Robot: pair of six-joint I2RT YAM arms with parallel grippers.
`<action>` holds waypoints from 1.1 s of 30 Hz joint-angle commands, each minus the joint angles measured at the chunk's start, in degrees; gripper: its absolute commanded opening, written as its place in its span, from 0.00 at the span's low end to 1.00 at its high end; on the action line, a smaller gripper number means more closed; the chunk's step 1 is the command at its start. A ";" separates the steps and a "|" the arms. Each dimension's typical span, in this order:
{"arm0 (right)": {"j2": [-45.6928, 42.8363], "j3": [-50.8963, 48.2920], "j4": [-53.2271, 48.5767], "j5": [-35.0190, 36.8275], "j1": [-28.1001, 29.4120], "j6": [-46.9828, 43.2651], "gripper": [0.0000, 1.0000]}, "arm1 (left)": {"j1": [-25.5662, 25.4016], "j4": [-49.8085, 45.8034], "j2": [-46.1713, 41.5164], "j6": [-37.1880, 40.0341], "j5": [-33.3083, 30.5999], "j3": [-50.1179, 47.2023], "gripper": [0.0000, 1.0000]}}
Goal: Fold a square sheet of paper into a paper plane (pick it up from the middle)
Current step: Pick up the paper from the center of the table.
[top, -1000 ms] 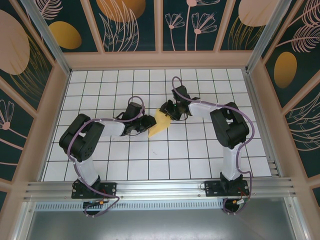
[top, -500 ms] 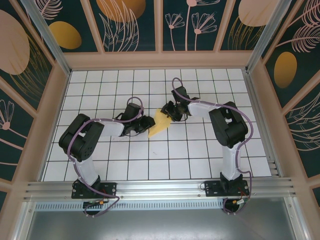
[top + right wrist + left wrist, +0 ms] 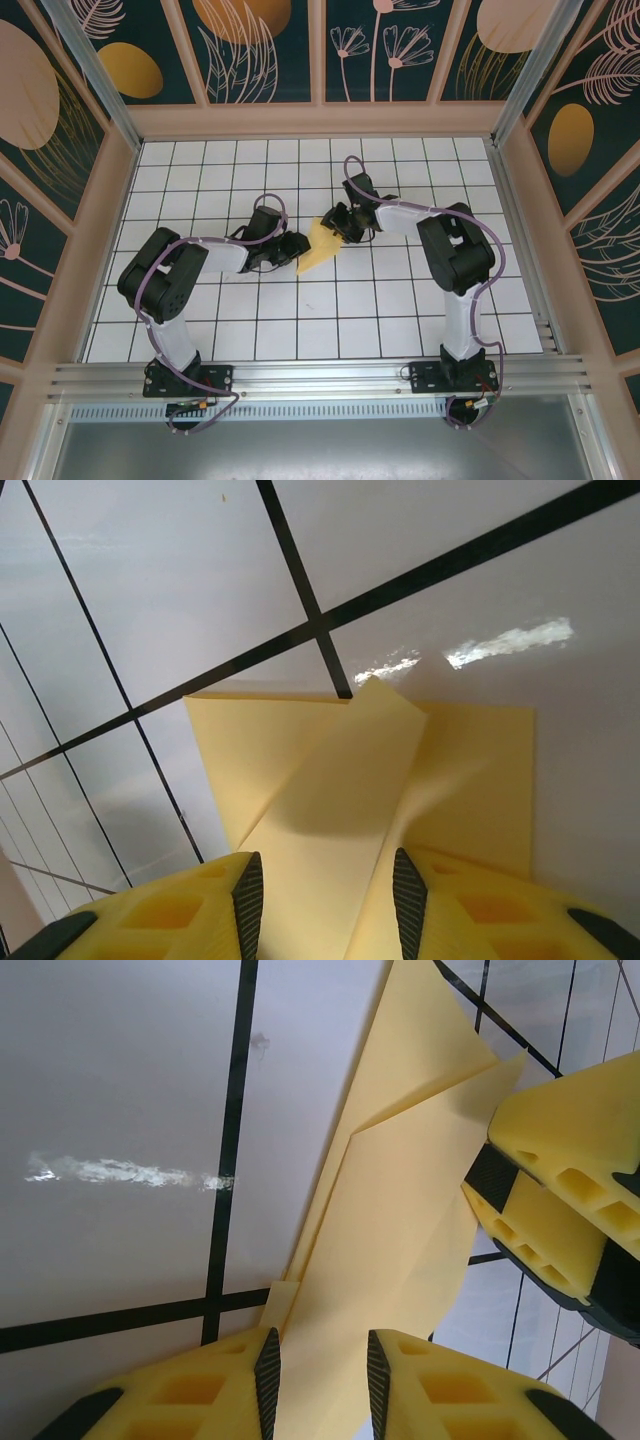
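Note:
The yellow sheet of paper (image 3: 321, 248) lies partly folded on the white grid table (image 3: 330, 320), a wedge over one and a half tiles long with layered flaps. My left gripper (image 3: 298, 249) is low at its left edge. In the left wrist view this gripper (image 3: 322, 1370) is open, and the folded paper (image 3: 400, 1210) runs through the gap between its pads. My right gripper (image 3: 337, 225) sits at the paper's far right corner. It is also open (image 3: 327, 900), with a raised flap of the paper (image 3: 330, 790) between its fingers. The right gripper's fingers (image 3: 560, 1200) show beside the paper in the left wrist view.
Both arms reach inward and nearly meet over the middle of the table. Patterned walls (image 3: 320, 50) on beige frames close off the back and sides, and an aluminium rail (image 3: 320, 375) runs along the near edge. Open tiles surround the paper.
The right gripper has shifted very slightly; the paper and the left gripper stay where they were.

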 commanded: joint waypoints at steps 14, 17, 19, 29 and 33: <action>0.76 -0.52 6.88 -5.58 0.63 -1.62 0.27 | 0.47 0.92 -1.40 -0.66 0.57 -0.72 0.32; 0.76 -1.12 7.78 -5.68 0.63 -2.44 0.22 | 0.64 0.85 -1.95 -0.66 0.80 -0.82 0.32; 0.80 -1.33 7.82 -5.37 0.63 -2.94 0.18 | 0.86 0.82 -2.63 -0.63 0.98 -0.82 0.32; -4.97 -4.21 13.83 -4.97 0.23 -8.35 0.00 | 4.29 1.99 -10.11 0.33 3.45 -3.75 0.53; -9.16 -5.72 19.23 -10.71 -1.15 -10.33 0.00 | 5.47 6.32 -13.99 0.55 5.91 -6.49 0.75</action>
